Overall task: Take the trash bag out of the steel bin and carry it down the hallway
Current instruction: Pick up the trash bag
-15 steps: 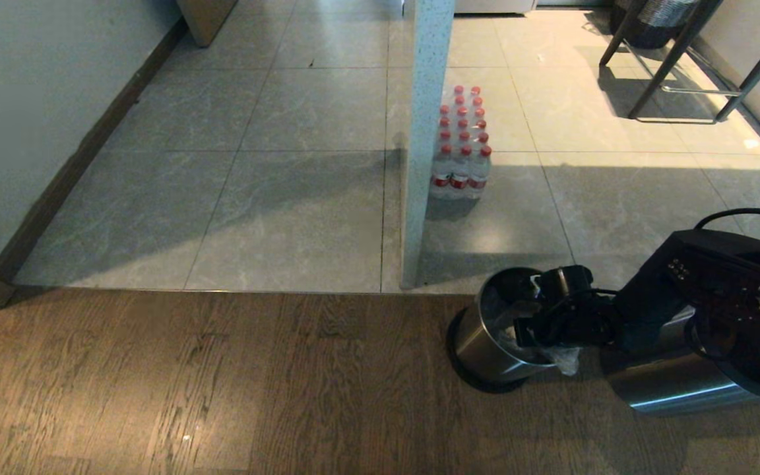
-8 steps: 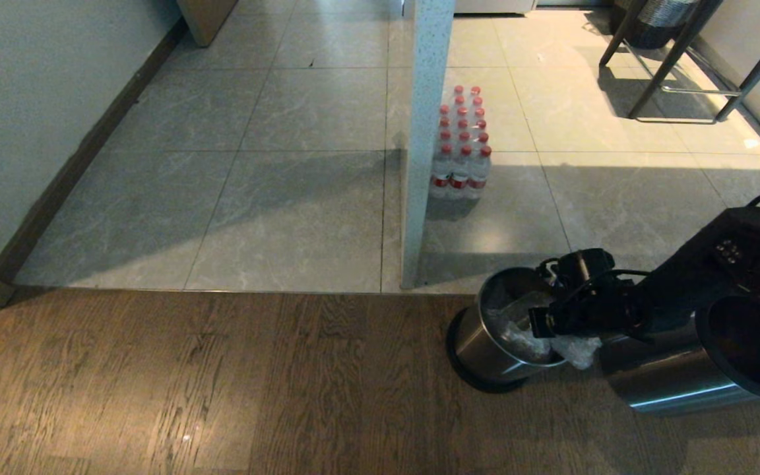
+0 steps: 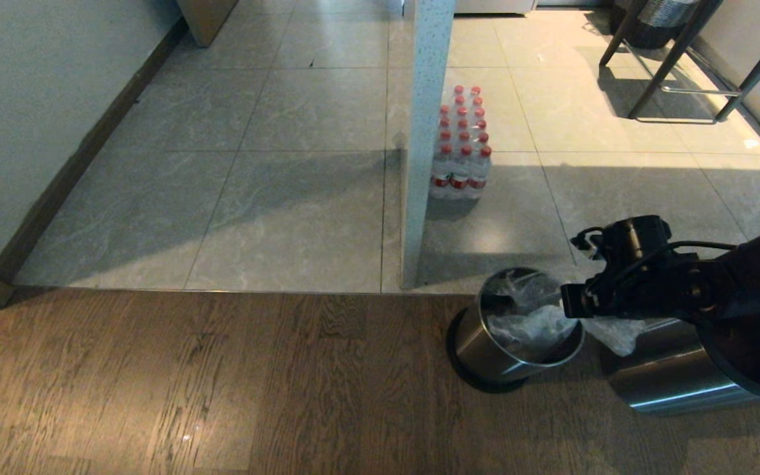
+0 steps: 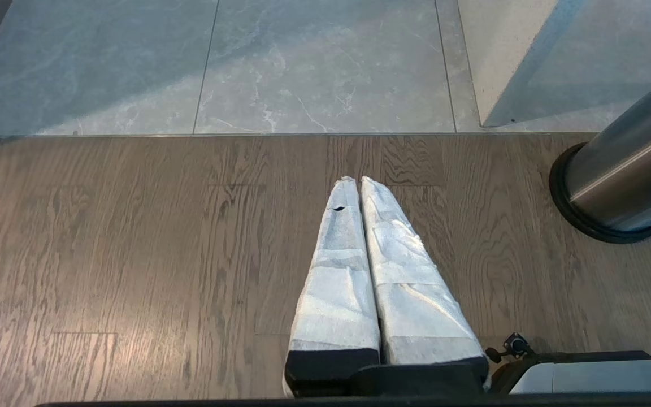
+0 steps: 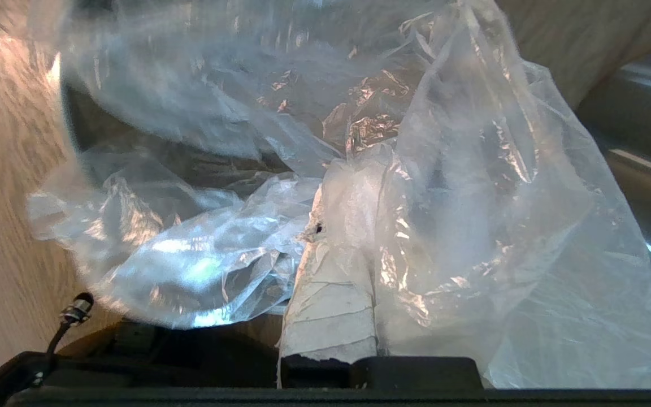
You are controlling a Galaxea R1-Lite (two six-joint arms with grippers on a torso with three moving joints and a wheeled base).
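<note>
On the far left, well away from the working pincer, a pale wall with dark skirting runs along the tiled hallway, where the grey tiles meet a strip of brown wood floor. The left gripper is parked low over that wood, its two white-wrapped fingers pressed together with nothing between them.

One white speckled pillar stands at the tile edge, up and to the left of the right gripper. Tucked behind it is one shrink-wrapped pack of water bottles with red caps, three across and several rows deep; I cannot count them all for certain.

There are two steel bins. The small steel bin stands on its black base just left of the right gripper, touching nothing else. The single clear trash bag bulges up out of its mouth and trails across the rim. The right pincer hangs just past that rim, fingers clamped tight on a fold of the plastic; in the right wrist view the film drapes over both fingers.

A second, larger steel bin sits directly below the arm, close beside the small one. Far beyond, top right, the dark legs of a chair stand on sunlit tiles.
</note>
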